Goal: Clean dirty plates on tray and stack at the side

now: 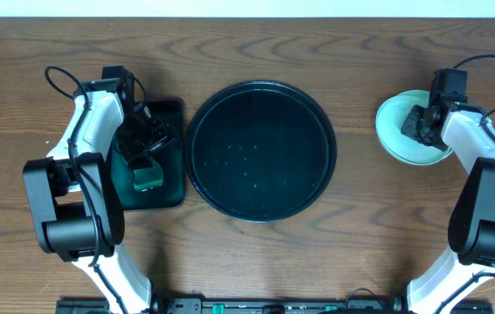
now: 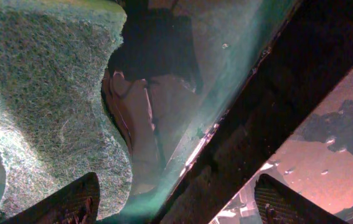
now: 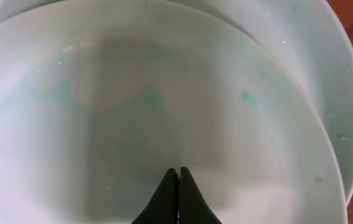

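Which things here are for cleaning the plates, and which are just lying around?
For the job: plates, black tray, sponge, small green tray holding the sponge.
Just there: wooden table.

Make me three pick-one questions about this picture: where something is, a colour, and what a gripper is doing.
1. Where are the plates?
A) on the table, right of the tray
B) inside the tray
C) on a chair

2. What colour is the tray?
A) red
B) yellow
C) black

3. The right gripper is:
A) wide open
B) shut
C) holding a spoon

Answers: 1 A, they rest on wood beside the tray. 2 C, it shines black. 3 B, its fingertips touch.
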Controlling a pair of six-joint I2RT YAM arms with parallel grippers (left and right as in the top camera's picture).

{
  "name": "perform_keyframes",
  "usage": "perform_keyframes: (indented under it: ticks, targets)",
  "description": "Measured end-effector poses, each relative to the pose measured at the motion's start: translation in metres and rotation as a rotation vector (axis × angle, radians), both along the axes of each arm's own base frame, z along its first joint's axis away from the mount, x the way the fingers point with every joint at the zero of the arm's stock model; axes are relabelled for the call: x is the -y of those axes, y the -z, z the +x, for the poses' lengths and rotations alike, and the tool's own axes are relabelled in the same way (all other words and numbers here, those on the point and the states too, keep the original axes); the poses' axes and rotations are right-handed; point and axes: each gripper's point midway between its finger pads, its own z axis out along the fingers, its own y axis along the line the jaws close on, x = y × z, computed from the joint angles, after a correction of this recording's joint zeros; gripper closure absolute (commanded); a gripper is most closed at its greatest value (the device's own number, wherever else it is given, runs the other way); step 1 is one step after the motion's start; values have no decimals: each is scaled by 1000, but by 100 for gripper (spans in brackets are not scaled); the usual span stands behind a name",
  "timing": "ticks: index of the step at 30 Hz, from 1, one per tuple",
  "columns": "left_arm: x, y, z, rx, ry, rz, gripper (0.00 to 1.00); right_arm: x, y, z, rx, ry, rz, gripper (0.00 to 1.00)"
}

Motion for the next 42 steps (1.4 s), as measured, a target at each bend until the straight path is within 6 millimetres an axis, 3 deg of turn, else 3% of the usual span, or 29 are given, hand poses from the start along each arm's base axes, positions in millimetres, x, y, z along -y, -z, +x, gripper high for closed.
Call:
perform_keyframes:
  ticks: [10, 17, 22, 31, 35, 40, 42]
  targets:
    - [0, 0, 0, 0, 0, 0, 20, 22, 8, 20, 47, 109, -92, 96]
    - [0, 0, 0, 0, 0, 0, 20, 50, 14, -10, -57, 227, -225, 93]
    - [0, 0, 0, 0, 0, 0, 20, 59, 14, -16, -69, 258, -236, 91]
    - [0, 0, 0, 0, 0, 0, 20, 63, 13, -17, -68, 275, -234, 81]
    - [0, 0, 0, 0, 0, 0, 20, 62, 11, -18, -65, 275, -212, 69]
    - [0, 0, 0, 0, 0, 0, 20, 44, 0, -10, -24, 221, -135, 60]
    - [0, 0, 0, 0, 0, 0, 20, 32, -19, 0, 31, 171, -122, 63]
